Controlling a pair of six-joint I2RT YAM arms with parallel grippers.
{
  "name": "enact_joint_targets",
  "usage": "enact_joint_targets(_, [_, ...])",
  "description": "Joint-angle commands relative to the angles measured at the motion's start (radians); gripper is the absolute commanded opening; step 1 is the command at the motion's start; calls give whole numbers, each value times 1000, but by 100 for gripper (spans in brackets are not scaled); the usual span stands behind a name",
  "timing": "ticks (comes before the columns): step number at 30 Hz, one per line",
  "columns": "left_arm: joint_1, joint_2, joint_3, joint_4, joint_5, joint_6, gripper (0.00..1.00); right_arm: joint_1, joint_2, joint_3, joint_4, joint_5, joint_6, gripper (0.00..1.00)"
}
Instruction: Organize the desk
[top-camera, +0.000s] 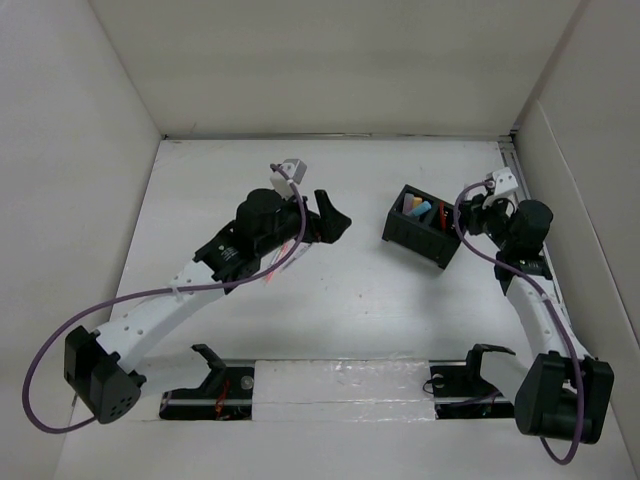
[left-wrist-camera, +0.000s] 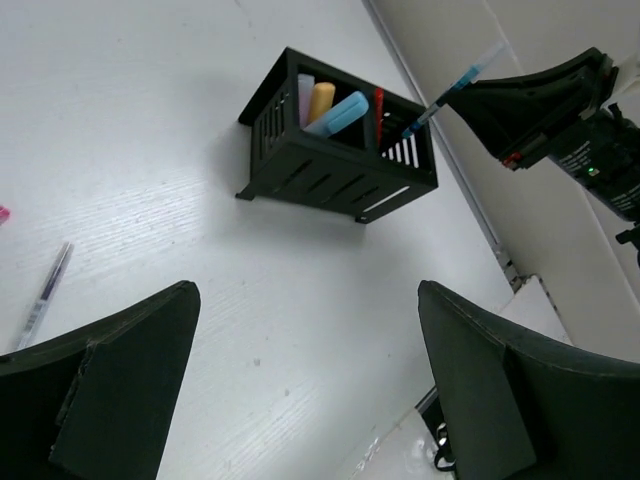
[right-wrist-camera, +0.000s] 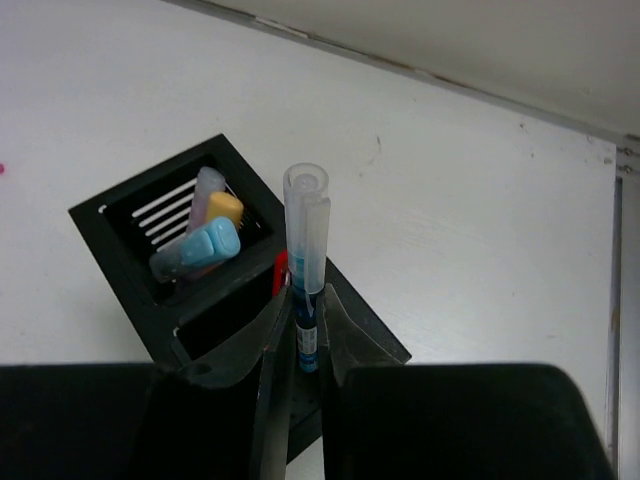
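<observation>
The white desk (top-camera: 350, 320) holds a black compartmented organizer (top-camera: 423, 226) at the right middle. My right gripper (top-camera: 472, 213) is shut on a blue pen with a clear cap (right-wrist-camera: 305, 250), holding it upright over the organizer's near compartment (right-wrist-camera: 190, 260). A red pen (right-wrist-camera: 281, 272) stands in that compartment. Several highlighters (right-wrist-camera: 200, 245) stand in the other. My left gripper (top-camera: 338, 218) is open and empty, above the desk to the left of the organizer (left-wrist-camera: 340, 150). The left wrist view also shows the blue pen (left-wrist-camera: 455, 88) in the right gripper (left-wrist-camera: 530, 105).
Loose pens (top-camera: 280, 262) lie on the desk under my left arm; one clear pen (left-wrist-camera: 45, 295) and a pink tip (left-wrist-camera: 3, 213) show in the left wrist view. White wall panels (top-camera: 80, 150) close in the left, back and right sides.
</observation>
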Motion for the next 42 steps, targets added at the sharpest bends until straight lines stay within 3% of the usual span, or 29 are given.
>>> enact_joint_targets(1, [-4,-73,-65,9,-48,-30,86,-6,-18,-26,22,66,-9,0])
enact_joint_targets(4, [-4,-101,-110,-27,-64,-41,82,-6,-36,-47,-1,102,-6,15])
enact_joint_targets(5, [-4,-111,-116,-30,-67,-41,81,-6,-40,-53,-4,102,-4,34])
enact_joint_targets(8, [-4,-127,-129,-37,-76,-40,79,-6,-70,-38,-46,111,-13,60])
enact_joint_targets(11, [-4,-133,-121,-44,-82,-32,76,-6,-113,3,-119,160,-32,65])
enact_joint_targets(13, [-4,-133,-95,-60,-84,-31,74,-6,-141,45,-182,175,-29,64])
enact_joint_targets(15, [-4,-131,-45,-99,-76,-29,73,33,-178,68,-207,188,-7,51])
enact_joint_targets(16, [-4,-131,-24,-109,-68,-26,72,59,-191,78,-213,217,2,39])
enact_joint_targets(17, [-4,-137,9,-122,-65,-18,71,91,-202,78,-213,235,26,10])
enact_joint_targets(18, [-4,-145,23,-140,-65,-15,71,168,-217,75,-213,252,42,4])
enact_joint_targets(23, [-4,-206,81,-175,-91,-1,57,492,-172,81,-230,462,157,0])
enact_joint_targets(24, [-4,-214,86,-189,-90,2,38,554,-124,92,-228,505,170,0])
enact_joint_targets(26, [-4,-234,109,-209,-137,5,17,726,-60,133,-227,632,227,0])
enact_joint_targets(27, [-4,-237,121,-234,-145,5,0,774,-20,150,-227,666,252,0])
enact_joint_targets(30, [-4,-249,172,-275,-173,6,0,898,153,221,-227,720,377,8])
enact_joint_targets(32, [-4,-256,196,-287,-183,8,2,943,291,259,-227,725,446,27])
enact_joint_targets(33, [-4,-254,206,-310,-179,8,15,954,334,308,-227,725,448,34])
enact_joint_targets(35, [-4,-237,221,-356,-151,9,28,992,492,400,-260,750,473,52])
enact_joint_targets(37, [-4,-231,217,-361,-141,5,34,992,529,463,-299,779,502,56])
enact_joint_targets(42, [-4,-257,171,-392,-131,-69,37,1024,734,591,-388,824,738,54])
